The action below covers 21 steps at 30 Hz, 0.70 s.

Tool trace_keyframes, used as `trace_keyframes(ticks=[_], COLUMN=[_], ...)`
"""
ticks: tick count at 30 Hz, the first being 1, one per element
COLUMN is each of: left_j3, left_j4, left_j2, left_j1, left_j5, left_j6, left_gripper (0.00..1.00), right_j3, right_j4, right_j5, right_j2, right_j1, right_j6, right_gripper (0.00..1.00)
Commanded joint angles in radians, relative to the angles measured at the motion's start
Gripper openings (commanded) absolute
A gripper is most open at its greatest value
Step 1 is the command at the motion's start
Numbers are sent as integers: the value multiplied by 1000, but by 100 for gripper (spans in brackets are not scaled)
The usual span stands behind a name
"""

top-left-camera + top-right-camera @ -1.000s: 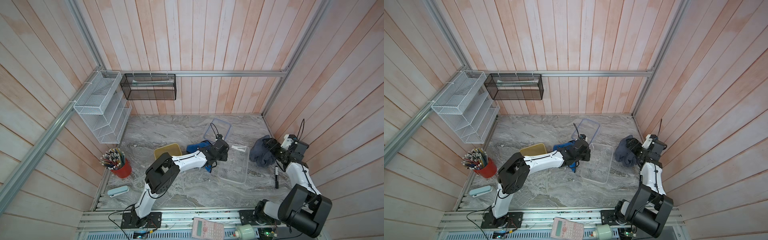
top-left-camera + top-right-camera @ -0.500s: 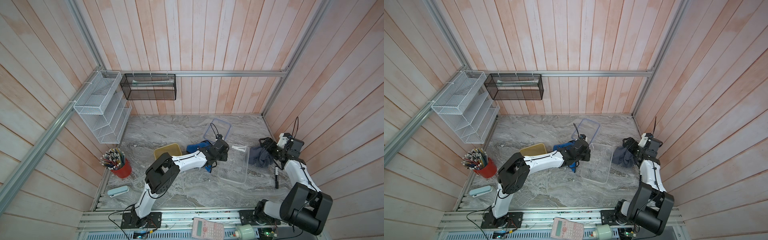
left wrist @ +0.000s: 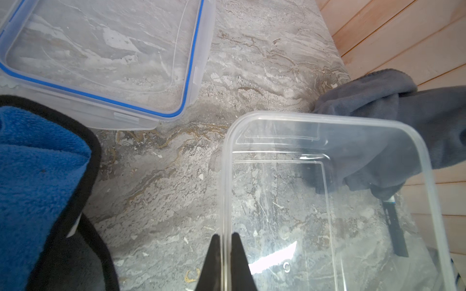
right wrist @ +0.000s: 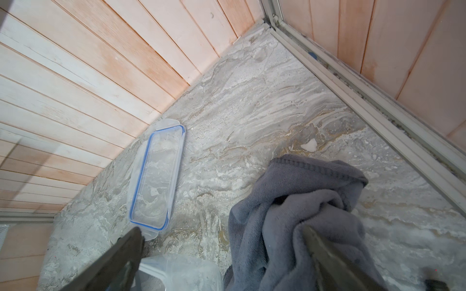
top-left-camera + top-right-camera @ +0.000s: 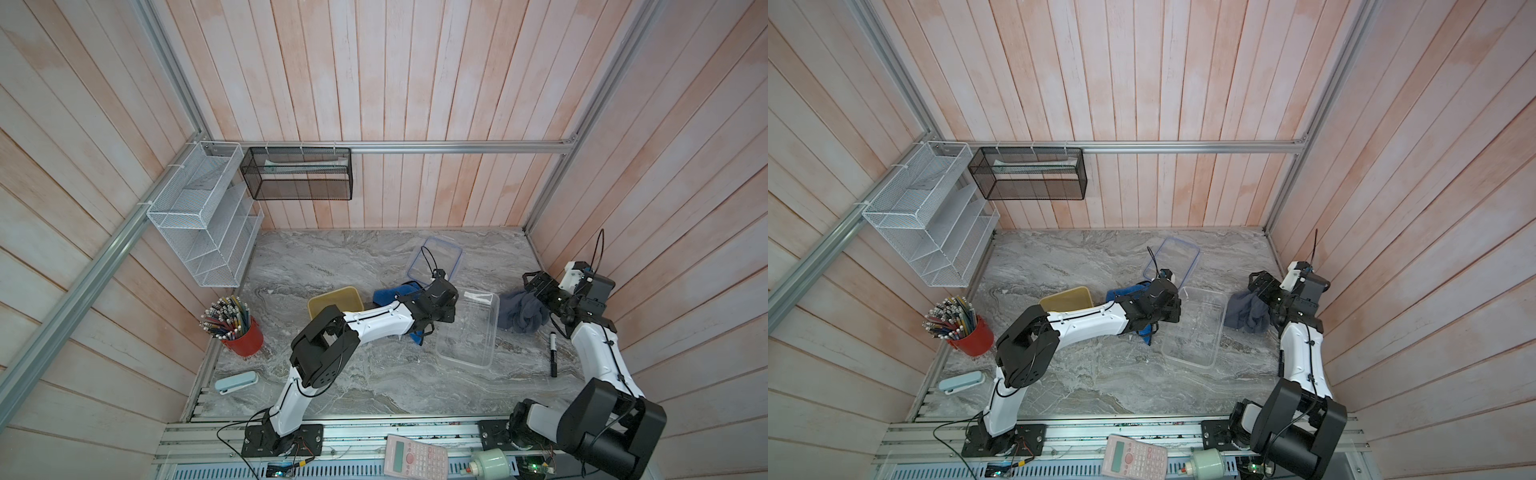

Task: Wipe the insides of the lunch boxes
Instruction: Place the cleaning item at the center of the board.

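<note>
Lunch boxes, two, we entered as standing on the marble table (image 5: 332, 257). Item one, the clear lunch box (image 5: 467, 328), lay lidless to the right of the table's middle. The left gripper (image 3: 226, 241) was pinched shut on the rim of the long wall facing the left arm, one finger inside and one outside. Item two, the yellow lunch box (image 5: 334, 301), sat near the table's middle, partly hidden by the left arm, with a blue cloth (image 5: 390, 293) beside it. A blue-rimmed lid (image 5: 434, 264) lay toward the back edge. The right gripper (image 4: 222, 229) hung with jaws spread wide over a crumpled grey cloth (image 5: 521, 311) near the right edge, just beside the clear lunch box, and we saw nothing clasped in it. We judged both boxes light, thin-walled, stiff yet springy, and slick, so apt to skate on the marble under a wiping push. The rim of a long wall seemed the best place to hold, and to hold firmly.
</note>
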Motion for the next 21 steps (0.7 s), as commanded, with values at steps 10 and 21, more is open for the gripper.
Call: trace_keyframes(ticks=[10, 21], left_j3=[48, 47], left_j4=[38, 35], left_j2=[23, 16], left_j1=[-7, 1], left_j5=[43, 41], left_j6=[-13, -13], left_gripper=[0, 0], right_j3=[101, 158], right_j4=[-34, -73], right_j5=[-59, -49], right_j2=[-18, -69], right_j1=[19, 23], right_j6=[-12, -20], right_gripper=[98, 98])
